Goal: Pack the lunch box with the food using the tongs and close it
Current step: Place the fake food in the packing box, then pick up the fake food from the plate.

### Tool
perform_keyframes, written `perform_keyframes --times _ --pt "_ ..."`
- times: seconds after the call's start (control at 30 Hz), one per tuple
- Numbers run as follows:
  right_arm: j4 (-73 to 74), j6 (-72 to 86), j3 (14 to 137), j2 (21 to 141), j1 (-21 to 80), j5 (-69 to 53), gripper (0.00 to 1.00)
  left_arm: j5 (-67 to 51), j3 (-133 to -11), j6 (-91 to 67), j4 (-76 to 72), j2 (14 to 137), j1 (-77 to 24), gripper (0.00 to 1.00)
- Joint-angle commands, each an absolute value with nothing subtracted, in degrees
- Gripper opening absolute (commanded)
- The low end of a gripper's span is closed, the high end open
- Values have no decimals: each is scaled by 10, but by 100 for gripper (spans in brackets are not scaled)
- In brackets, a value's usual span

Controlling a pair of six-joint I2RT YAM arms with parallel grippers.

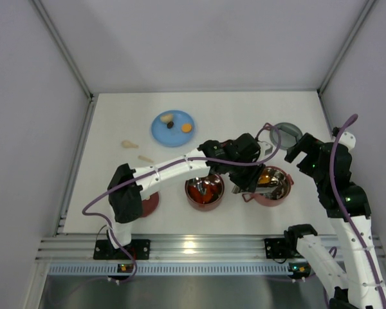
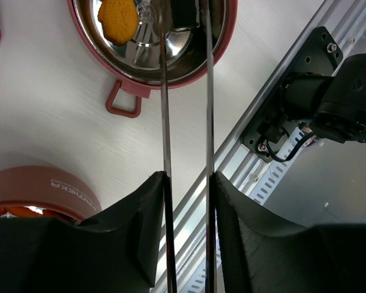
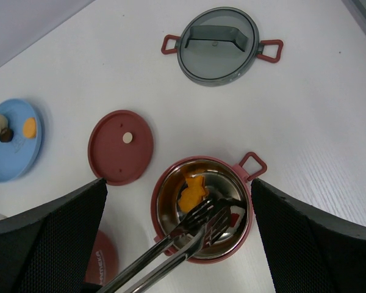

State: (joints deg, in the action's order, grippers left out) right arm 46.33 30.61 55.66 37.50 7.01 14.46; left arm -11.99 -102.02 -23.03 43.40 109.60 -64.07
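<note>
My left gripper (image 1: 248, 168) (image 2: 188, 180) is shut on the silver tongs (image 2: 166, 110), one arm against each finger. The tong tips (image 3: 216, 213) stand slightly apart inside the right-hand dusty-red bowl (image 1: 274, 185) (image 3: 160, 220) of the lunch box. An orange piece of food (image 3: 193, 192) (image 2: 117, 18) lies beside them on the steel. A second bowl (image 1: 204, 192) holds red and orange pieces. More food (image 1: 186, 127) lies on the blue plate (image 1: 161, 132). My right gripper (image 1: 301, 153) (image 3: 178, 183) hovers open above the right bowl, holding nothing.
The grey lid with red handles (image 1: 286, 133) (image 3: 218, 44) lies behind the right bowl. One maroon disc lid (image 3: 121, 146) lies left of that bowl, another (image 1: 149, 203) near the left arm's base. Two pale scraps (image 1: 128, 144) rest on the table. The rail runs along the near edge.
</note>
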Motion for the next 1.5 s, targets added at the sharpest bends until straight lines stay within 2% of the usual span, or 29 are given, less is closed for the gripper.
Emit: perform_keyframes --times 0.0,0.2,0.57,0.83,1.03,1.23,1.47 --pt "458 301 567 371 64 149 99 -107 -1049 -229 417 1097 -643 43" --pt "456 301 569 372 65 146 100 -94 -1061 -219 430 1094 -643 50" --pt "454 301 569 375 64 142 99 -62 -1099 -202 453 1081 -643 51" --pt "454 302 570 374 64 140 99 60 -1103 -205 485 1026 -635 50" --pt "451 302 567 375 64 135 99 137 -1085 -213 518 977 -585 48" --pt "449 301 564 376 64 135 99 196 -1030 -223 530 942 -456 46" --pt "446 301 560 379 64 131 99 225 -988 -218 503 964 -350 43"
